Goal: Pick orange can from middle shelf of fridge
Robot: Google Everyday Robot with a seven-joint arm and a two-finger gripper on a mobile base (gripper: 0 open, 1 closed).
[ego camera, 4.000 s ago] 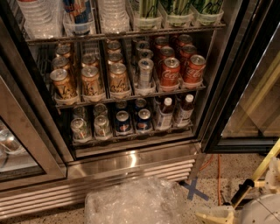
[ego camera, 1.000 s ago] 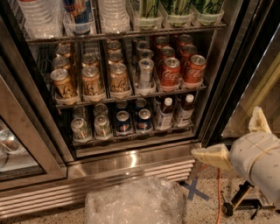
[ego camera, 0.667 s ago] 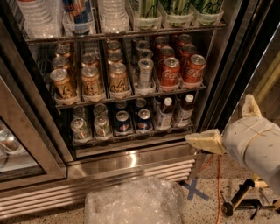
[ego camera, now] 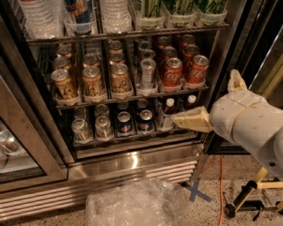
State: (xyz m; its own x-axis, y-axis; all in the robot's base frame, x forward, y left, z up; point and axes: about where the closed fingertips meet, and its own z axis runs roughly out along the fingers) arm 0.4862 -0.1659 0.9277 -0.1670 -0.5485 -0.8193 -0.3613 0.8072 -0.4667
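Low at the right side of the open fridge (ego camera: 132,161), the robot's cream forearm reached in from the right edge, its gripper (ego camera: 204,96) hanging in front of the lower rack, well apart from any can. Its two fingers were spread wide: one wedge-shaped finger (ego camera: 191,120) pointed left toward the small bottles (ego camera: 167,108), the other stuck upward beside the door frame. It held nothing. On the middle shelf (ego camera: 132,99), clear lane trays held the orange cans (ego camera: 91,81) in the three left lanes, standing upright in files front to back. To their right came a lane of slim silver cans (ego camera: 147,70), then two lanes of red Coca-Cola cans (ego camera: 172,73). The rack below carried pale cans at the left, blue cans (ego camera: 125,123) in the middle and the small bottles at the right. The rack above held clear water bottles (ego camera: 35,17) and tubs of something green (ego camera: 150,9). A heap of clear plastic wrap (ego camera: 137,205) lay on the floor before the grille, with a blue tape cross (ego camera: 196,192) just beside it. Compared with a moment earlier, the gripper had risen and pushed left, closer to the shelves; four seconds back it was barely in sight at the bottom corner. The cans had not shifted.
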